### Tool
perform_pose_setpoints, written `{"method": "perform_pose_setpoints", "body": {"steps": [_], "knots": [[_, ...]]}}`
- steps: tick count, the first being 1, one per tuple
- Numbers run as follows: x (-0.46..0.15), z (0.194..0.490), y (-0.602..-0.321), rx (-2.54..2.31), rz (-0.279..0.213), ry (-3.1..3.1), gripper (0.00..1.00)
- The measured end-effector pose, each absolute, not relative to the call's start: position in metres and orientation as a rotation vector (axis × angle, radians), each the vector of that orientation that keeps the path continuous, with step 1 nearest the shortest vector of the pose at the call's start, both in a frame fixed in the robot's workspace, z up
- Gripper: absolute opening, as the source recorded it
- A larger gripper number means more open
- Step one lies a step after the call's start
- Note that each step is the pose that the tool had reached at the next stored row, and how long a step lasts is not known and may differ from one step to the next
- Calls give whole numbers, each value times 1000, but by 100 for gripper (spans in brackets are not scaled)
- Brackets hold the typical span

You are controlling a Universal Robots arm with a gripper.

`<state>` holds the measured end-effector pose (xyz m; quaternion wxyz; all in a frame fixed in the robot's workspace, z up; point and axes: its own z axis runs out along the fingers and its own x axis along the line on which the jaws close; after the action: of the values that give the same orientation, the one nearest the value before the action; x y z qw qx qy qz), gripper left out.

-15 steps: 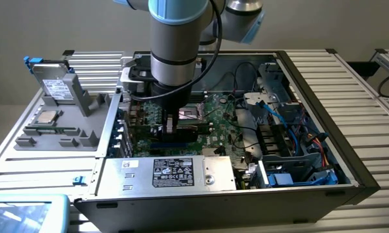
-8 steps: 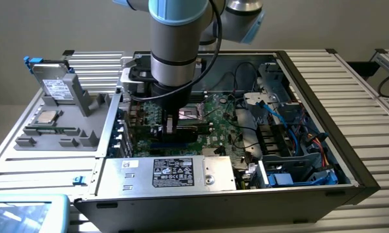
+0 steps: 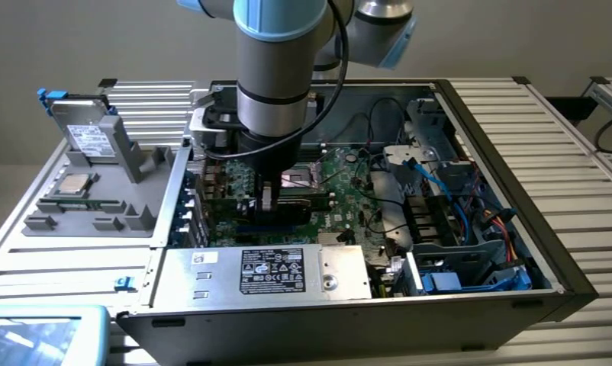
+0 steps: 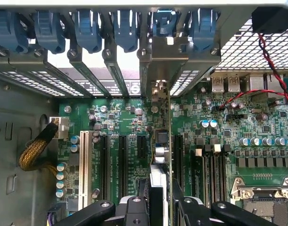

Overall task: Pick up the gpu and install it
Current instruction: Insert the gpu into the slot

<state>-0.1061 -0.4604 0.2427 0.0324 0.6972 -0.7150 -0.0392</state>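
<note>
Claw: gripper (image 3: pixel 267 202) clamped on the gpu (image 4: pixel 159 141), card edge-on between the fingers | Gpu: upright over the motherboard (image 4: pixel 120 117) slots, bracket end at the blue latches (image 4: pixel 87 33); fully seated or not, I couldn't tell | Exterior view: arm down inside the open computer case (image 3: pixel 550 252); power supply (image 3: pixel 275 271) at 6 o'clock of the gripper, grey tray (image 3: pixel 102 206) at 9 o'clock.

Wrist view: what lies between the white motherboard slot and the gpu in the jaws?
Three empty black slots, two long and one short, stand between the white slot and the gpu; the wrist view shows this.
</note>
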Motion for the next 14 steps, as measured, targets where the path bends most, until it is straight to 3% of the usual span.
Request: {"method": "perform_pose_setpoints", "body": {"steps": [14], "knots": [[-106,242,-460,2147,-120,-2201,29]]}}
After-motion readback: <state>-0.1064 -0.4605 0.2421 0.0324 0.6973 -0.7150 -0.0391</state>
